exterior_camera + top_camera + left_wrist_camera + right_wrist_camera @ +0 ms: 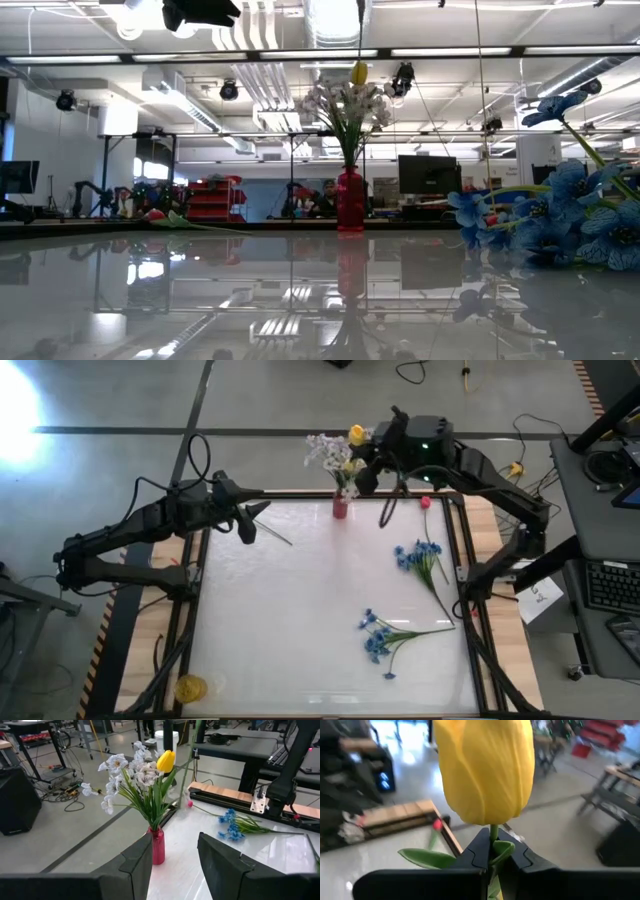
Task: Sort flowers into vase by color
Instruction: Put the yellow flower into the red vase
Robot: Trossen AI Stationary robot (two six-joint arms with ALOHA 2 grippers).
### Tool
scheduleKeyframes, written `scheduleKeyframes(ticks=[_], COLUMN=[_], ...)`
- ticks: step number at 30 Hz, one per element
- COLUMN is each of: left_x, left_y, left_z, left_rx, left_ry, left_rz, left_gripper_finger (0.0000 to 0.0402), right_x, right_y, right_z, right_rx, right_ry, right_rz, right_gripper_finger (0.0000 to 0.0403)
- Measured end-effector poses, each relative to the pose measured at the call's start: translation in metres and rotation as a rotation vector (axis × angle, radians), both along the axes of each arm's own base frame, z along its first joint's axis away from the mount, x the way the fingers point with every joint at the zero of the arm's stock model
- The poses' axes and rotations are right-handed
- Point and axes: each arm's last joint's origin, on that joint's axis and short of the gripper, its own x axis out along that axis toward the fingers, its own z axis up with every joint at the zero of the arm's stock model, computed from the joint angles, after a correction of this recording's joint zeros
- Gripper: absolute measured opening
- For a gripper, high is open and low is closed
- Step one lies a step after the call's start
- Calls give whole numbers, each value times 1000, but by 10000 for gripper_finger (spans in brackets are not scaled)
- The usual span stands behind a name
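My right gripper [492,860] pinches yellow tulip [482,770] stem, red vase [340,508] just below-left. Left gripper [175,865] spread, empty.

red vase [158,846]: white sprays [125,772], yellow bud [166,761] | blue cluster [230,825] on table [280,855]

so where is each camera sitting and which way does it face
high view: above the table, looking straight down; both arms show, right hand shut on the yellow bud by the red vase.
low view: at tabletop height, looking level at the vase; no arm clearly shows.
left wrist view: on the left arm, past its open fingers toward the vase.
right wrist view: on the right arm, filled by the bud.
All four share the yellow bud.
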Motion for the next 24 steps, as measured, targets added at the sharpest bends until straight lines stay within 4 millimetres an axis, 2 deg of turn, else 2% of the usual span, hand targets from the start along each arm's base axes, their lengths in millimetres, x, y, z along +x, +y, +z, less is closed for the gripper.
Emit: scheduleKeyframes(ticks=[5,12,15,18,21,24], left_x=[0,1,6,18,32,44], left_y=[1,1,2,5,8,11], left_z=[1,0,-3,-10,-18,-27], left_rx=[2,-22,-46,-90,-121,-153], left_ry=[-8,-20,-13,9,30,63], left_rz=[3,11,12,-24,-53,-53], left_gripper_finger=[143,143,143,143,143,143], right_x=[-10,-33,-38,-35,-30,-31], right_y=[8,12,10,-2,-19,-32], right_z=[-1,-22,-38,-66,-95,-110], right_rx=[13,16,-12,-9,6,3], right_ry=[-169,-67,-27,-3,-42,-123], right_rz=[137,21,-81,-190,-251,-300], right_gripper_finger=[12,12,12,12,12,12])
